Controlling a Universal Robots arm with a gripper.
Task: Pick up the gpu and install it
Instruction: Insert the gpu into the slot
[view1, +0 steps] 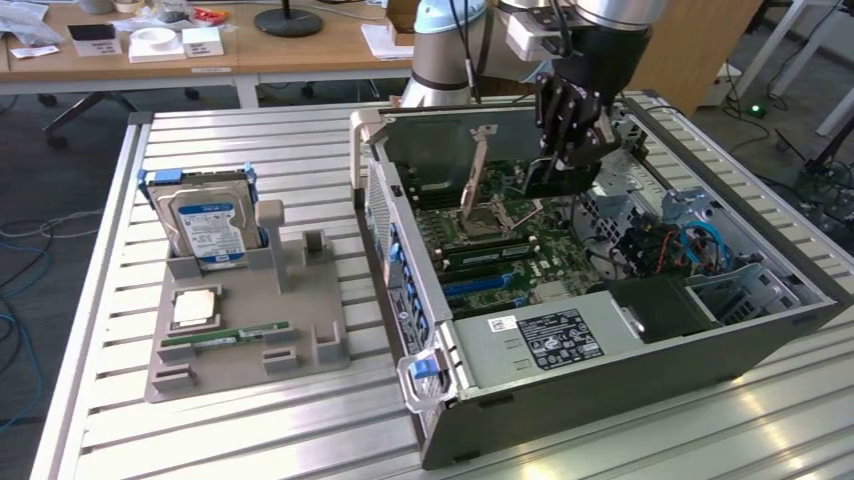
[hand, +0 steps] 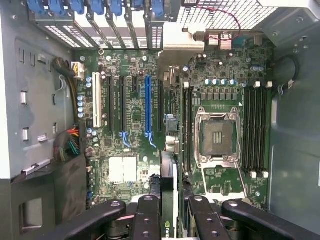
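Slatted metal table (view1: 200, 130), open computer case (view1: 601, 390), I see my claw (hand: 172, 207) pinching the gpu (hand: 168, 172) edge-on over the motherboard (hand: 135, 115).

gpu (hand: 168, 216) only partly hidden within the pincer (hand: 171, 200)

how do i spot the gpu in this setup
Find the open computer case; a black gripper hangs over its motherboard. The gpu is the thin dark card clamped edge-on between its fingers, unlike the boxy hard drive standing in the grey holder.
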